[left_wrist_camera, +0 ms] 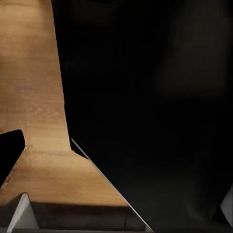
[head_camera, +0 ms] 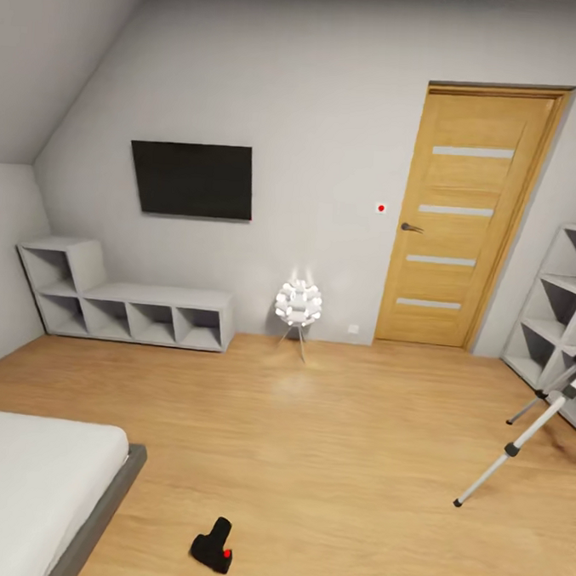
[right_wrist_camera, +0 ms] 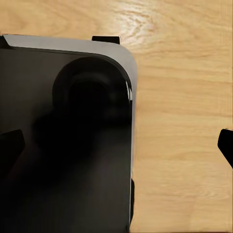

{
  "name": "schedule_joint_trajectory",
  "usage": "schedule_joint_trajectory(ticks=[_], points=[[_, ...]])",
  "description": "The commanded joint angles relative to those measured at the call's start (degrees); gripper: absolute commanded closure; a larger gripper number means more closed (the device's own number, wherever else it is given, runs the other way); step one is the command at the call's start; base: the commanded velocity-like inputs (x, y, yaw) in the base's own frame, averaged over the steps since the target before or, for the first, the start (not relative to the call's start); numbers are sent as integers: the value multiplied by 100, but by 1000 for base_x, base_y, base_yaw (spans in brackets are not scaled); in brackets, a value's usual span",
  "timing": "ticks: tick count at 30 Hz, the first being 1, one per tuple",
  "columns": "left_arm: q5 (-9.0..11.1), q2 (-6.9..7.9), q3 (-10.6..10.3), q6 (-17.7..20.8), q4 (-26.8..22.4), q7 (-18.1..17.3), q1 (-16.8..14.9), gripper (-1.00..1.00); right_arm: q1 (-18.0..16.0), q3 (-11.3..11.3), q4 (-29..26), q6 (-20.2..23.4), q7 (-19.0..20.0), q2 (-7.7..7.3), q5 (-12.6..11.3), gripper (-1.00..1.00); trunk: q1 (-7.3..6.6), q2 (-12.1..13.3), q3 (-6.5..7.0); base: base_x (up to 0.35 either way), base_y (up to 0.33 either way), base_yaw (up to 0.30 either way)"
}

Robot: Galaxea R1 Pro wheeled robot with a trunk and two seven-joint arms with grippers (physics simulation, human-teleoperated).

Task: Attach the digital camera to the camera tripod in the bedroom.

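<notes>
- light wood floor runs to grey walls, with an oak door at upper right.
- digital camera lies on the floor at bottom centre, beside the bed.
- camera tripod stands at the right edge, by white shelves.
- left hand: wrist view is too dark, so i cannot tell its state; right hand is open.

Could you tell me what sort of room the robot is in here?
Most likely a bedroom: a bed stands at one side, a wall-mounted TV faces it, and an oak door closes the room.
</notes>
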Motion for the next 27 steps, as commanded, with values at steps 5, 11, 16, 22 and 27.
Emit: schedule_joint_trajectory(ticks=[5,11,16,22,27], points=[[6,13,1,32,-17,4,4,-100,-5,1,8,-21,3,-1,5,-100,1,-2,-4,133,266,-299],[6,19,1,24,-17,5,4,-100,-5,1,8,-22,3,-1,5,-100,1,-2,-4,133,262,-300],[6,20,1,-3,-17,5,4,-100,-5,0,8,-22,3,-1,5,-100,1,-2,-4,102,190,-300],[6,23,1,-35,-17,5,4,-100,-5,-4,8,-22,3,-1,5,-100,1,-2,-4,34,62,-300],[6,34,1,-43,-17,5,4,-100,-5,-6,8,-38,3,-1,5,-100,1,-2,-4,10,18,-298]])
